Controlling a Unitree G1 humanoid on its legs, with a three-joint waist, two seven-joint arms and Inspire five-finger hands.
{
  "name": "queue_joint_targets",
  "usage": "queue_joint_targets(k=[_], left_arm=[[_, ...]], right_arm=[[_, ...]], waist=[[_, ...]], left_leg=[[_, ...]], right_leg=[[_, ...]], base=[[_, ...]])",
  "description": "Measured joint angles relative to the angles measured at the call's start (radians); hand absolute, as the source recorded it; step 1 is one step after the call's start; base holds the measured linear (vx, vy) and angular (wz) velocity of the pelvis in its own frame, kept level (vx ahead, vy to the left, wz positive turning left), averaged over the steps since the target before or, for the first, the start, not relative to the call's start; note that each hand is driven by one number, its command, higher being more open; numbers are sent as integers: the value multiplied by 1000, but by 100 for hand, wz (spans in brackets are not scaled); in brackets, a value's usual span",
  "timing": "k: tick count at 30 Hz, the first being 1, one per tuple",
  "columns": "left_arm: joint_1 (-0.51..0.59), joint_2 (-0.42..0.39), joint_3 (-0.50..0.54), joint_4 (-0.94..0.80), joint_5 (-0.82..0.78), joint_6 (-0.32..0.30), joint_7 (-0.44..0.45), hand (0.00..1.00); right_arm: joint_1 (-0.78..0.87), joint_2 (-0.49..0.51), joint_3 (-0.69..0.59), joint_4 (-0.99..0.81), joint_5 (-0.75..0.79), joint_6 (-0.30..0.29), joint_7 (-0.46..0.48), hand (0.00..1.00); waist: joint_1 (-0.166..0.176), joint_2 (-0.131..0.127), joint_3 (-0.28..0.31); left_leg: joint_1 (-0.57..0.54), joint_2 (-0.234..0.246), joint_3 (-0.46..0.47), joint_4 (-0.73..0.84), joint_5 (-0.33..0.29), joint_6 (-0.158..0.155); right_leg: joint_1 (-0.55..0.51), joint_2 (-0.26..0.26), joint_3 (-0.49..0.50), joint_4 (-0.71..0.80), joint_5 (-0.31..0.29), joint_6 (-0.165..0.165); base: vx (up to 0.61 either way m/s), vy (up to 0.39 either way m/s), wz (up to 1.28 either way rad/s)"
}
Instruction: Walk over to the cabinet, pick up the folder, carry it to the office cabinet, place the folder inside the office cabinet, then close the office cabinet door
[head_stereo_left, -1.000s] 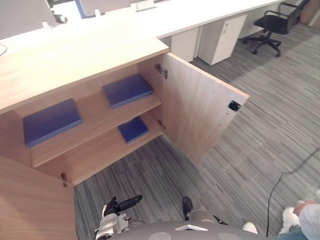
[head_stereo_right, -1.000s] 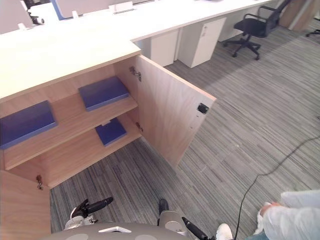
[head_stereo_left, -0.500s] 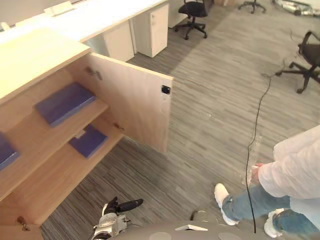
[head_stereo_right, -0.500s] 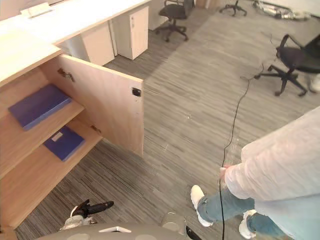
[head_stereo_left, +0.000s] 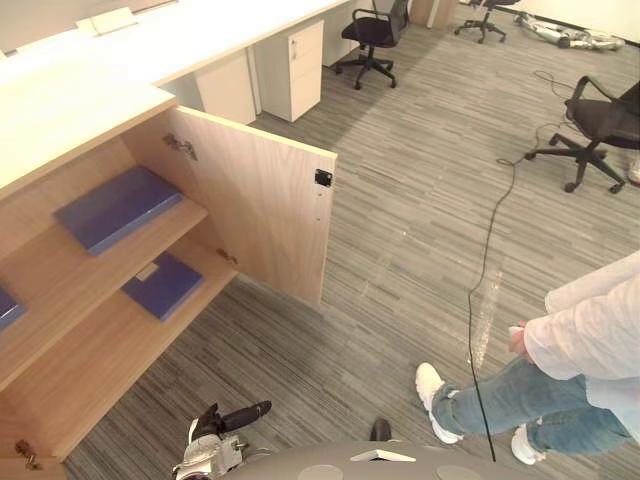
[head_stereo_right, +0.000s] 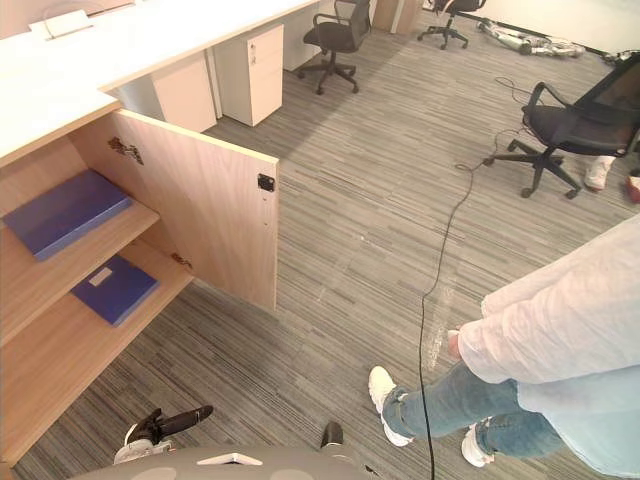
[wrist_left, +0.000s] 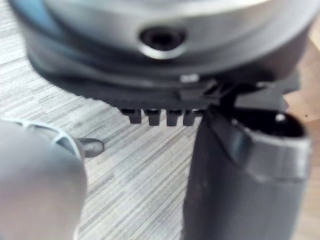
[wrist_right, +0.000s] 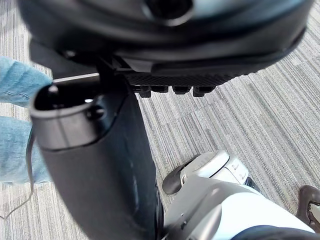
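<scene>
Both hands hang empty, fingers relaxed, left hand (head_stereo_left: 222, 425) and right hand (wrist_right: 95, 165), and the folders (head_stereo_left: 118, 207) lie on the cabinet (head_stereo_left: 100, 350) shelves at your left. Turn in too wide and the left arm may clip the open door (head_stereo_left: 262, 215). A person (head_stereo_left: 590, 340) stands close on your right, so you could bump them.

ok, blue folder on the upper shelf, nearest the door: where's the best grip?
Probably the front edge of the blue folder: it lies flat on the upper shelf, so only edges offer a pinch. Come in through the open front of the cabinet, left of the swung-out door.
</scene>
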Motion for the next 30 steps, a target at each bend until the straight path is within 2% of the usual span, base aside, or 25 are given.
queue_joint_targets(k=[7, 14, 16, 18, 21, 27, 30], left_arm=[[4, 15, 0, 30, 4, 3, -2, 100], [25, 41, -2, 35, 13, 5, -1, 100], [25, 48, -25, 18, 19, 5, 10, 100], [19, 58, -94, -8, 52, 3, 21, 100], [-8, 58, -167, -22, 56, -11, 23, 100], [-14, 50, -198, -47, 93, -18, 23, 100], [-15, 50, -209, -49, 101, -18, 23, 100]], right_arm=[[-36, -13, -42, -10, 5, 2, -35, 100], [-117, -97, -31, -207, 41, 4, -90, 100], [-134, -130, 10, -286, 38, -1, -110, 100], [-163, -161, 44, -367, 32, -14, -131, 100], [-197, -162, 53, -387, 33, -20, -161, 100], [-193, -150, 62, -387, 32, -20, -174, 100], [-187, -150, 67, -389, 32, -21, -185, 100]], waist=[[0, 14, 1], [0, 35, 2], [0, 37, 1], [0, 39, 1], [1, 42, 1], [-24, 66, 1], [-25, 72, 3]], left_leg=[[-3, -14, -25, -2, -1, -2], [-3, -22, -32, -11, -2, 0], [-4, -22, -35, -11, -2, 0], [-4, -22, -39, -10, -2, 0], [-7, -21, -44, -5, -3, 1], [-5, -21, -43, 3, -12, 5], [-4, -20, -43, 8, -16, 4]], right_leg=[[8, -13, -16, 0, 1, 1], [7, -18, -19, 5, 5, 6], [7, -18, -20, 5, 5, 6], [7, -18, -22, 5, 5, 6], [8, -18, -25, 5, 5, 5], [12, -19, -21, 5, 5, 5], [13, -18, -16, 5, 5, 5]], base=[[-18, 8, 8], [3, 1, 0], [0, 0, 0], [0, 0, 0], [-8, -3, 1], [-2, 0, -1], [-21, -6, -5]])
